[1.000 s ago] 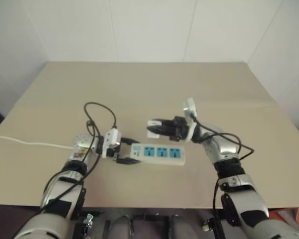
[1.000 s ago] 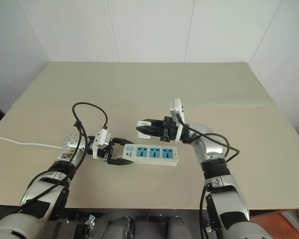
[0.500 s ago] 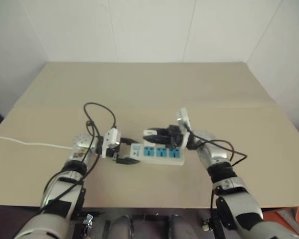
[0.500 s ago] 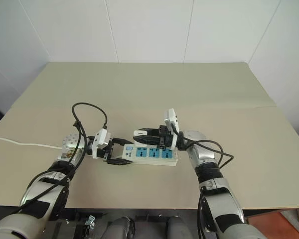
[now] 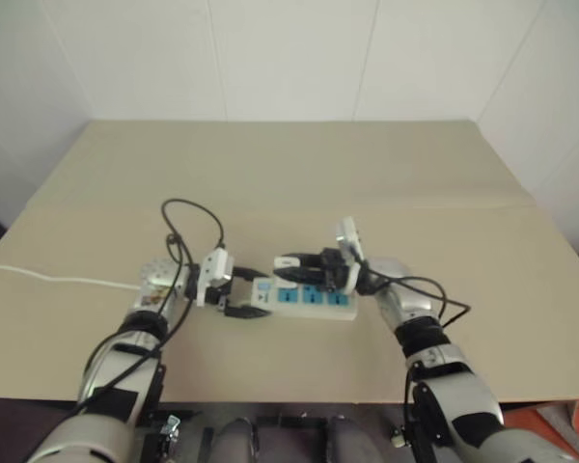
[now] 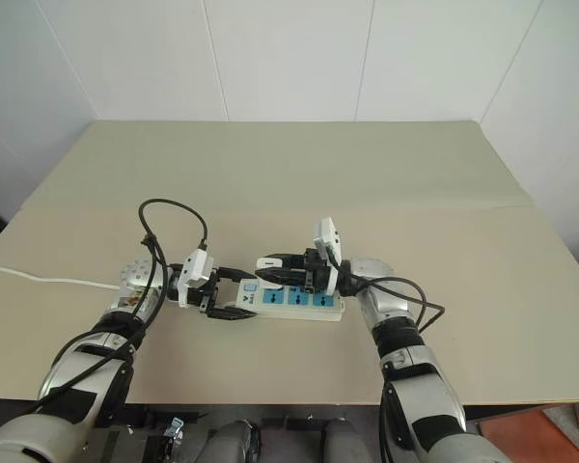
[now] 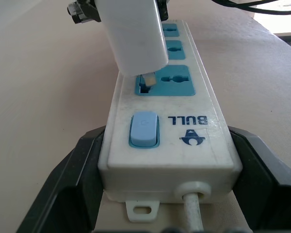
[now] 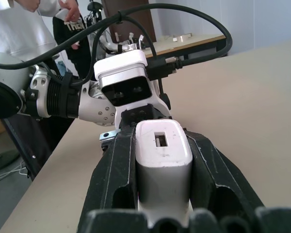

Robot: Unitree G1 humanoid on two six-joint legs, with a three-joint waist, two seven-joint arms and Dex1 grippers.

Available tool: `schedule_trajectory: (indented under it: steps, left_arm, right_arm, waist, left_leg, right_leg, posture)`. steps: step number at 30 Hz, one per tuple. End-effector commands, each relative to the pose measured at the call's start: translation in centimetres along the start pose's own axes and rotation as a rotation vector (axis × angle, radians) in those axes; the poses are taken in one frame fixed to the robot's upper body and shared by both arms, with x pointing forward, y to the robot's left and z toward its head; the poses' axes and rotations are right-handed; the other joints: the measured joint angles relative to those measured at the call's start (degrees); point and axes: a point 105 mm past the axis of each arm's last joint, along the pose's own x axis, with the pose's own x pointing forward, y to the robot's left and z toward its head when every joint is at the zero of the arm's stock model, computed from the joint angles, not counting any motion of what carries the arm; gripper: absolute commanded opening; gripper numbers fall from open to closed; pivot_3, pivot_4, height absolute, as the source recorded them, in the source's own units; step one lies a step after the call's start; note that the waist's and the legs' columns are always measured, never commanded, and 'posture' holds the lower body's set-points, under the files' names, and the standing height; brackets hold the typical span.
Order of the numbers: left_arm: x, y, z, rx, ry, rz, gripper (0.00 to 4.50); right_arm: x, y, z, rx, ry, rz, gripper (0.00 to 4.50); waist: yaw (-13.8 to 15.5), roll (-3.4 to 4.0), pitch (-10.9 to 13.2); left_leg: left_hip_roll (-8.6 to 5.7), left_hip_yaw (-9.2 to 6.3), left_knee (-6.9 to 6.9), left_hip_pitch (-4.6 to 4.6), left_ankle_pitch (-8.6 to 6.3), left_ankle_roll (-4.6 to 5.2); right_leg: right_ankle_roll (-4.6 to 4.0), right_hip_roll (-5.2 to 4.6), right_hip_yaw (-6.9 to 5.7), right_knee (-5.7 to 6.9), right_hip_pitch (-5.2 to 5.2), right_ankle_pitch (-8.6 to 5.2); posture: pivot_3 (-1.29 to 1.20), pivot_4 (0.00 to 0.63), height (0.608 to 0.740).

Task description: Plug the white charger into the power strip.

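The power strip [image 7: 184, 121] lies flat with its long axis crosswise, switch end gripped between the left gripper's [image 7: 160, 194] spread fingers. The right gripper [image 8: 165, 165] clenches the white charger [image 7: 136, 34], prongs pointing down into the socket nearest the switch.

Power strip [image 6: 294, 299] on the table [image 6: 270, 174] between both grippers (left [image 6: 234, 294], right [image 6: 270, 265]).

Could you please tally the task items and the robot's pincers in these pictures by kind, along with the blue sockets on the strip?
White charger: 1
Power strip: 1
Blue sockets on the strip: 3
Pincers: 2, the left pincer and the right pincer
Total: 7
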Motion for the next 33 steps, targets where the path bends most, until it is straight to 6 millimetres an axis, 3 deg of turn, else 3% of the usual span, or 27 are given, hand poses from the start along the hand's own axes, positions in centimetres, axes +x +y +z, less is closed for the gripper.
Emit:
schedule_trajectory:
  steps: [1, 33]
  left_arm:
    - [-0.2, -0.2, -0.2, -0.006, 0.02, -0.008, 3.27]
    - [-0.3, -0.1, -0.2, 0.001, 0.027, -0.007, 3.27]
  right_arm:
    - [0.2, -0.1, 1.1, -0.05, -0.03, 0.015, 1.13]
    - [-1.0, -0.4, -1.0, -0.07, 0.024, -0.031, 1.13]
  waist:
    - [0.0, 0.0, 0.0]
    - [-0.1, 0.0, 0.0]
  left_leg:
    - [0.0, 0.0, 0.0, 0.0, 0.0, 0.0]
    - [0.01, 0.01, -0.05, 0.17, 0.0, 0.0]
  right_leg:
    - [0.0, 0.0, 0.0, 0.0, 0.0, 0.0]
    - [0.0, 0.01, 0.01, 0.02, 0.11, 0.0]
  posture:
    - [0.0, 0.15, 0.74]
    - [0.0, 0.15, 0.74]
